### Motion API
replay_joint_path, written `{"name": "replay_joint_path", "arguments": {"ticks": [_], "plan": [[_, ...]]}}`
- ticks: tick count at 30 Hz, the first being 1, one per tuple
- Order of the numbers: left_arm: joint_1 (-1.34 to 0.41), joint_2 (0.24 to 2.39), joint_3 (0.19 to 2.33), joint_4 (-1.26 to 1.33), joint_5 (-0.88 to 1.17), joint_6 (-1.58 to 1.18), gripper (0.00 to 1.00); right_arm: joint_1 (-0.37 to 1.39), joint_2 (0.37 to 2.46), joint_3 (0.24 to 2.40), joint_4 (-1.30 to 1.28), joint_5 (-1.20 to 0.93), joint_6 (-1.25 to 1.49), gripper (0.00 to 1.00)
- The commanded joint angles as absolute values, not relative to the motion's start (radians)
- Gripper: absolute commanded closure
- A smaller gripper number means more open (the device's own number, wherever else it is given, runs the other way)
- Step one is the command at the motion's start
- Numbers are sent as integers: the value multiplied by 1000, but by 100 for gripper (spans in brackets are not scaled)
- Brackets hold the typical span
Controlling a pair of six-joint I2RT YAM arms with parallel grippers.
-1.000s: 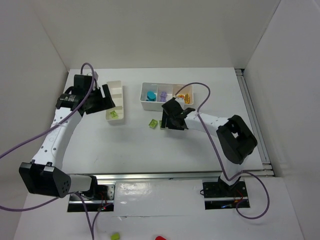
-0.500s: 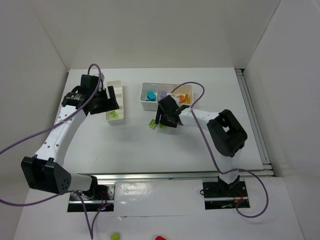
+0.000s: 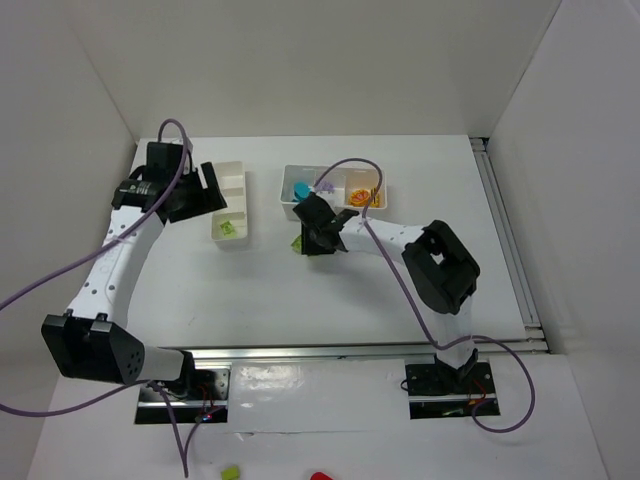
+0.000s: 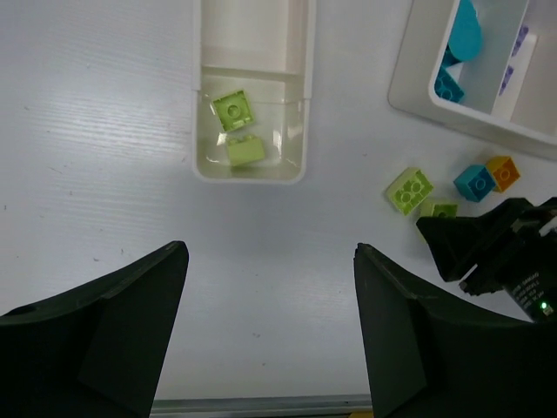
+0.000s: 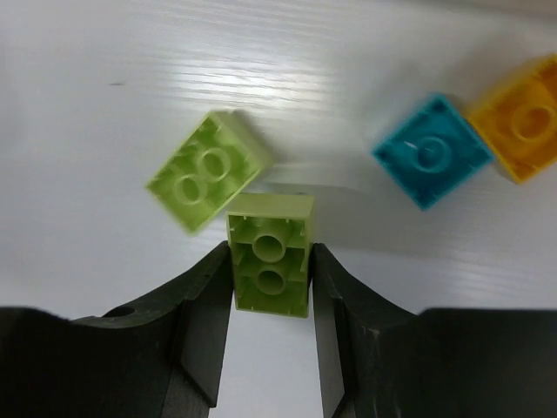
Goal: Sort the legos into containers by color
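Two arms share the white table [image 3: 300, 290], and the change is all on the right side. A second ago the right hand [image 3: 315, 235] sits spread a bit further right, just short of the loose bricks. Now it's over them, by the near left corner of the three-compartment tray [image 3: 287, 197], with its jaws pinching a lime brick [image 5: 270, 266] on both long sides. The brick looks like it's sitting on the table, not lifted yet.

The left hand [image 4: 270, 251] hasn't really done anything. It's spread wide and holding nothing, hanging near the narrow tray [image 3: 236, 178], about where it was.

As for sorting, the big tray has teal pieces [image 3: 301, 188] on the left, purple [image 3: 325, 185] in the middle and orange [image 3: 358, 197] on the right. The narrow tray's near compartment holds two lime pieces [image 4: 233, 109]. So lime clearly goes over there, across the table from the right hand.

Loose on the table are a second lime brick [image 5: 209, 170], nearly touching the pinched one, plus a teal brick [image 5: 432, 150] and an orange brick [image 5: 522, 131] side by side. My guess is the grip is done and the lift is next. The neighbouring lime brick is close enough to get nudged on the way up.
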State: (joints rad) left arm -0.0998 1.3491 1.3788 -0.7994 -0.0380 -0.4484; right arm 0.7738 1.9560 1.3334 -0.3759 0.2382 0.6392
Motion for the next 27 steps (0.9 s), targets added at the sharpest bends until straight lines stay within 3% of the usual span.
{"name": "replay_joint_path", "arguments": {"ticks": [1,13,17,19,20,24,27], "plan": [[-51,1368,1431,-795,-12,-477,14,813,1891,1460,-331,146,539,74],[57,1347,1378,-807,83,-518,8,881,2322,2112,-321,29,414,73],[77,1338,1359,-818,83,-509,8,881,2410,2203,-308,-1,414,70],[86,1325,1359,-818,83,-509,8,881,2431,2235,-299,-2,414,62],[86,1316,1359,-818,83,-500,7,881,2444,2250,-299,8,414,47],[86,1316,1341,-818,94,-489,6,881,2409,2261,-319,49,382,24],[77,1316,1332,-807,103,-489,6,881,2309,2163,-298,107,373,22]]}}
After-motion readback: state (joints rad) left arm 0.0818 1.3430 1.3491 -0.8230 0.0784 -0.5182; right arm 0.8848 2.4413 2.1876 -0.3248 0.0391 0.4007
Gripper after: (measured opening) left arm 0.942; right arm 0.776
